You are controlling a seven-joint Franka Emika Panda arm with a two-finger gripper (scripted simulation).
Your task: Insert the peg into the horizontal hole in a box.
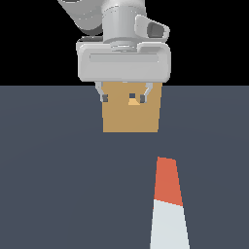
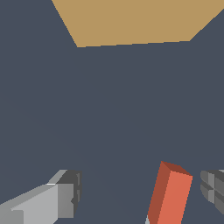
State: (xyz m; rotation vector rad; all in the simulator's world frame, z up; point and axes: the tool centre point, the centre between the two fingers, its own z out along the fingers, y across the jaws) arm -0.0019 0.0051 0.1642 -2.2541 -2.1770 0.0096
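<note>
The peg (image 1: 168, 194) lies on the dark floor, its orange-red half pointing toward the box (image 1: 131, 119) and its white half nearest the exterior camera. The tan box stands further back, with the small hole (image 1: 132, 101) in the face turned toward the exterior camera. My gripper (image 1: 123, 97) hangs open in front of the box's upper part and holds nothing. In the wrist view the peg's orange end (image 2: 170, 194) shows between the two fingers (image 2: 65, 194), closer to one of them and apart from both. The box (image 2: 131, 19) fills the far edge of that view.
A flat dark grey floor (image 1: 58, 185) spreads around the box and the peg. The arm's white hand body (image 1: 124, 61) hides the box's top edge in the exterior view.
</note>
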